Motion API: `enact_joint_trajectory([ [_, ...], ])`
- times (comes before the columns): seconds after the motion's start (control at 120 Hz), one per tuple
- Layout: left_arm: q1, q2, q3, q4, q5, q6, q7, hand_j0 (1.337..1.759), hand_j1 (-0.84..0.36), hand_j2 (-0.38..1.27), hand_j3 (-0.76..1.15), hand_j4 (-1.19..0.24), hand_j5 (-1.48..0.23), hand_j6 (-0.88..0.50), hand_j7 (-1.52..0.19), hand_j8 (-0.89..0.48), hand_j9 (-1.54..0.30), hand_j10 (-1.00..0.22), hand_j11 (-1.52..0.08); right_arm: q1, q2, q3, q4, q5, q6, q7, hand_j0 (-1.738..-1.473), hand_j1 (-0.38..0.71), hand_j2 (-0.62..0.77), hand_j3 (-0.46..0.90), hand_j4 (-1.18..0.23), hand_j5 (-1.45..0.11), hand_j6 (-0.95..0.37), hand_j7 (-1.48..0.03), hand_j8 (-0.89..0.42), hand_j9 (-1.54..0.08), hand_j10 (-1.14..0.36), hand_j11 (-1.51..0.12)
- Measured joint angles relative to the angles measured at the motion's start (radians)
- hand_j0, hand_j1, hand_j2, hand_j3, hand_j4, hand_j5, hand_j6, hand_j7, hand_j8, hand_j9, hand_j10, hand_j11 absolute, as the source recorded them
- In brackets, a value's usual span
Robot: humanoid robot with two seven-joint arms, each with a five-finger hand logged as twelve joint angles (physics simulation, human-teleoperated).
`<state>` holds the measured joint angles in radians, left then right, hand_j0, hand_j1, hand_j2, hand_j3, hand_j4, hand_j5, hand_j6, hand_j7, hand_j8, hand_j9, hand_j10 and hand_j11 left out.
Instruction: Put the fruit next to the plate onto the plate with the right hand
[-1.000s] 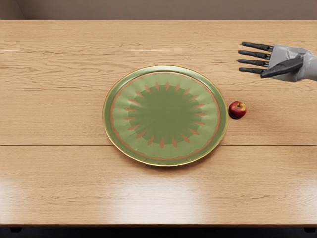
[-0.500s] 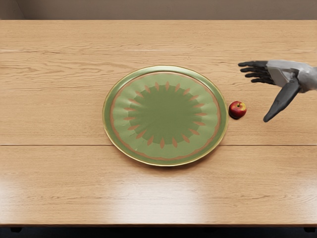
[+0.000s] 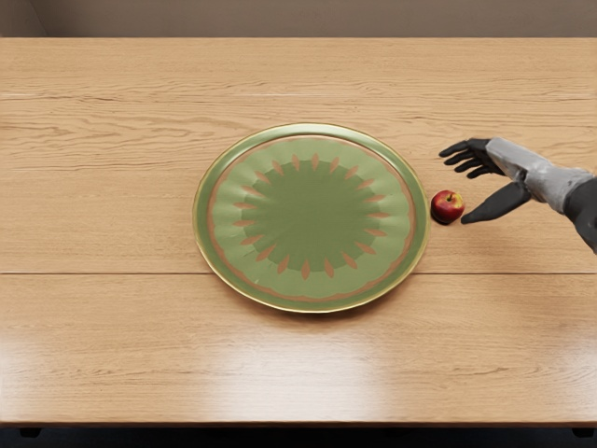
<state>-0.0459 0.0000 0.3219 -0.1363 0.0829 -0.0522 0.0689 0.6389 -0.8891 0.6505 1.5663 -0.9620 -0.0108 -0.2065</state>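
Wooden planks with pale grain make up the table [image 3: 112, 355], which fills nearly the whole view under a strip of grey wall. One round green plate [image 3: 311, 217] with a gold rim and a ring of orange darts lies near the middle. One small red apple [image 3: 447, 205] sits on the bare wood just beside the plate's right rim, not on it. One hand shows: the right hand [image 3: 504, 173], reaching in from the right edge. Its dark fingers [image 3: 462, 149] are spread apart above and to the right of the apple, holding nothing. The thumb [image 3: 490, 205] points at the fruit, its tip just beside it; contact cannot be told.
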Motion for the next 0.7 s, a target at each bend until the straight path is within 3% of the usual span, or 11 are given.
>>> enact_joint_trajectory([
  [0.358,0.0,0.0,0.0,0.0,0.0,0.0,0.0,1.658,0.06,0.05,0.0,-0.25,-0.32,-0.25,-0.32,-0.25,-0.32,-0.24,-0.32,0.001,0.108,-0.073,-0.105,-0.106,-0.083,-0.003,-1.658,0.01,-0.06,0.0,-0.31,-0.4,-0.31,-0.4,-0.31,-0.4,-0.31,-0.4],
  [0.7,0.0,0.0,0.0,0.0,0.0,0.0,0.0,1.658,0.06,0.05,0.0,-0.25,-0.32,-0.25,-0.32,-0.25,-0.32,-0.24,-0.32,0.033,0.165,-0.105,-0.207,-0.114,-0.097,-0.002,-1.658,0.01,-0.06,0.0,-0.31,-0.39,-0.31,-0.39,-0.31,-0.39,-0.3,-0.39],
])
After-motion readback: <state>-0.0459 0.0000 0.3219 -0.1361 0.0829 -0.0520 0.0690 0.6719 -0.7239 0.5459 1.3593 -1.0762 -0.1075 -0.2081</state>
